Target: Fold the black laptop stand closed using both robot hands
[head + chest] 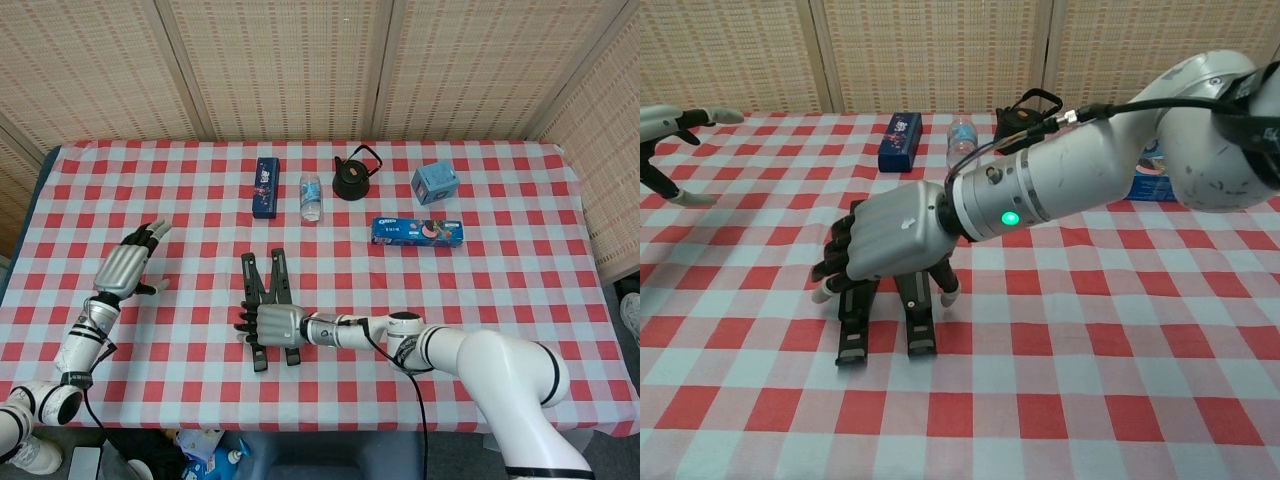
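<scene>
Right hand [272,322] lies over the black laptop stand [266,290], fingers curled down around its legs.
Left hand [124,267] hovers at 9 o'clock, fingers apart, holding nothing; stand sits mid-tabletop [480,280].

Staged test room, checkered tablecloth [500,290], woven screens [280,65]

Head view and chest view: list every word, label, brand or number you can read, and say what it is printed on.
"OREO": on the long blue cookie box, only just legible in the head view.
Dark blue box: printing present, too small to read.
Water bottle label: too blurred to read.
Light blue box: markings unreadable.
Laptop stand, kettle: no text visible.
</scene>
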Tool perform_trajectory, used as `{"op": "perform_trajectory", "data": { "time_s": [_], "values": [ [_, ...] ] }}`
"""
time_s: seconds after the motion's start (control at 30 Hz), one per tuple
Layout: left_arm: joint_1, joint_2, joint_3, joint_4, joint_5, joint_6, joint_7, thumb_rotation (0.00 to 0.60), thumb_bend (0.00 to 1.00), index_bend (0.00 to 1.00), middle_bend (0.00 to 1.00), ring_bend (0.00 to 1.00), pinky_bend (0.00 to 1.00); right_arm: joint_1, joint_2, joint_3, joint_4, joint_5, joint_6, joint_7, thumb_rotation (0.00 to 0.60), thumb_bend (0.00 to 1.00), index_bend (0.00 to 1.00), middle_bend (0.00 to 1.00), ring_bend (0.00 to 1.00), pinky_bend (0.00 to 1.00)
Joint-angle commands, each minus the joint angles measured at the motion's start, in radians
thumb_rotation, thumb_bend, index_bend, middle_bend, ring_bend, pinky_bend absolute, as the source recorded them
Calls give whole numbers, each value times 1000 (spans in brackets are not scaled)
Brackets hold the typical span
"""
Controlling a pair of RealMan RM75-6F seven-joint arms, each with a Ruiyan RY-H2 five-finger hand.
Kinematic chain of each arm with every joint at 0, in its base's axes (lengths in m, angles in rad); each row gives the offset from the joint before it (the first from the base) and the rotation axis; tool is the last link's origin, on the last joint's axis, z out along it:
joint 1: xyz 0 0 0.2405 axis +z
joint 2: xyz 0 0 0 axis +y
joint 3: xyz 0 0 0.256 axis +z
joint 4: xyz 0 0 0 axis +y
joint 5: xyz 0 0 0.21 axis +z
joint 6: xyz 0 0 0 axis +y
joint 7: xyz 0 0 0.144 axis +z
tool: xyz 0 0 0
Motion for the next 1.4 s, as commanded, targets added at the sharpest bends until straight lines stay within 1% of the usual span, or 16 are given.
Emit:
{"op": "perform_trajectory", "data": {
  "time_s": [0.03,0.37,0.5,0.63,1.0,1.1,1.2,1.3,1.4],
  "values": [
    [3,-1,1,7,1,-3,-7,600,223,0,0,0,151,7,-19,-12,31,-2,17,22,600,0,0,0,0,0],
    [9,-2,1,20,6,-4,-20,600,223,0,0,0,151,28,-57,-42,93,-4,34,74,600,9,0,45,0,0],
    [10,-3,1,24,8,-6,-22,600,223,0,0,0,151,30,-68,-51,107,-2,46,86,600,26,13,102,0,0],
    [11,-4,0,25,9,-6,-25,600,223,0,0,0,151,30,-77,-61,122,-3,60,102,600,64,93,167,0,0],
    [14,-5,1,29,13,-9,-24,600,223,0,0,0,151,29,-91,-79,153,2,82,125,600,150,236,280,0,0],
    [15,-5,0,29,15,-8,-24,600,223,0,0,0,151,22,-95,-84,162,0,104,134,600,173,291,322,3,17],
    [15,-5,0,29,14,-8,-25,600,223,0,0,0,151,18,-99,-92,173,-6,125,149,600,193,353,364,34,47],
    [16,-5,1,29,17,-8,-24,600,223,0,0,0,151,14,-100,-95,180,-6,140,159,600,201,384,386,58,61],
    [17,-5,3,28,18,-10,-21,600,222,0,0,0,151,13,-98,-99,183,-8,146,161,600,206,393,393,67,67]
  ]
}}
